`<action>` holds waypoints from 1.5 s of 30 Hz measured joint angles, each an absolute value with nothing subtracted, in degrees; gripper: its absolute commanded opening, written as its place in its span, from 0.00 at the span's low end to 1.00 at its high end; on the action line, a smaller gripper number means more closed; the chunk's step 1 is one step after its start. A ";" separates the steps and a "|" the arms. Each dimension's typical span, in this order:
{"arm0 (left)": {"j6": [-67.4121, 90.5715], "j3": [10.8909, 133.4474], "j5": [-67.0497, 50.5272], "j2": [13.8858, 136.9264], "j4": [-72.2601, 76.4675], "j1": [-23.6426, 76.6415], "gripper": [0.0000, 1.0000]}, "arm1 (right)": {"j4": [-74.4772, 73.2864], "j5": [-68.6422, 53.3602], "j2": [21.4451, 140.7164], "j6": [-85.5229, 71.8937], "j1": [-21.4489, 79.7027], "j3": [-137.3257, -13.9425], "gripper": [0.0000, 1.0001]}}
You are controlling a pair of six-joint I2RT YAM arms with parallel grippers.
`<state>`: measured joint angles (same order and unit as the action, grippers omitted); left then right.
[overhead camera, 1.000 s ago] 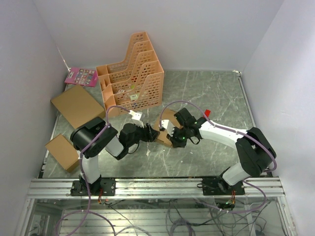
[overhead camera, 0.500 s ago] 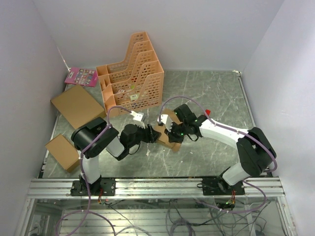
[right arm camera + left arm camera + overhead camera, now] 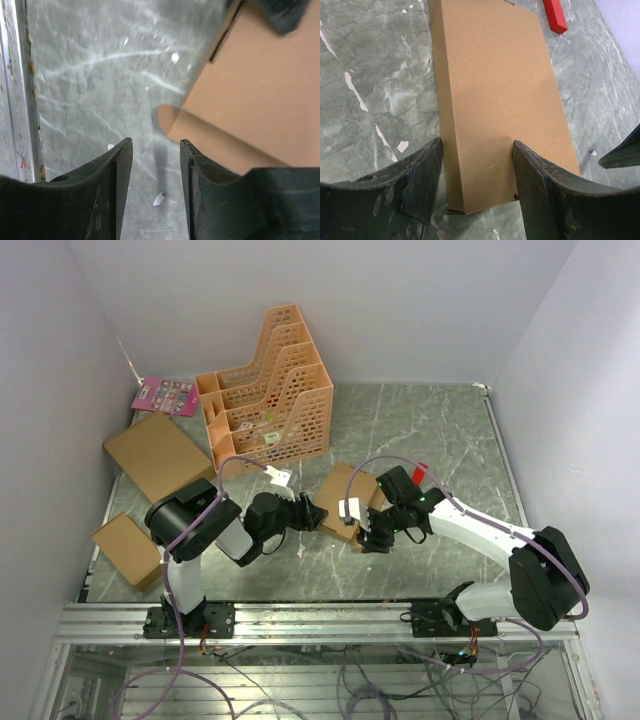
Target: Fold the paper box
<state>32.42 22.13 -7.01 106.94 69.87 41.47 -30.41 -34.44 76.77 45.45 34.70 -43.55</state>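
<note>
Left fingers (image 3: 415, 185) closed on end of paper box (image 3: 495, 90), laid flat on tabletop (image 3: 380, 75); right fingers (image 3: 105, 190) parted, empty, beside its corner. Risk: protruding tab (image 3: 167, 120) could be snagged, box pulled open.

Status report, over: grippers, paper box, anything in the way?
Left gripper holding paper box's near end. Right gripper open, empty, beside its corner. Red block beyond, not touching.

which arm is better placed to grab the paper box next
Right, probably. The left pincer is already closed on the near end of the paper box, astride its long edge. The right pincer is open over bare table, with the box's corner off to its side.
</note>
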 measured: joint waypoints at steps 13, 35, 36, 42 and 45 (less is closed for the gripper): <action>34.96 22.11 -6.98 104.99 66.63 41.74 0.68 | -24.21 -25.56 75.59 47.44 39.11 -34.44 0.41; 36.77 21.10 -6.92 103.61 65.60 42.17 0.68 | -18.65 -19.92 76.82 44.56 41.36 -34.02 0.25; 36.88 21.04 -6.92 103.61 65.69 42.17 0.68 | -18.65 -20.25 76.93 44.25 41.36 -34.09 0.24; 36.93 20.93 -6.90 103.59 65.78 42.22 0.68 | -18.65 -21.17 77.52 42.46 41.36 -34.37 0.16; 36.91 20.91 -6.85 103.42 65.69 42.22 0.68 | -18.72 -21.34 77.62 41.76 41.19 -34.39 0.06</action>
<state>36.91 20.91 -6.85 103.42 65.69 42.22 -18.72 -21.34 77.62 41.76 41.19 -34.39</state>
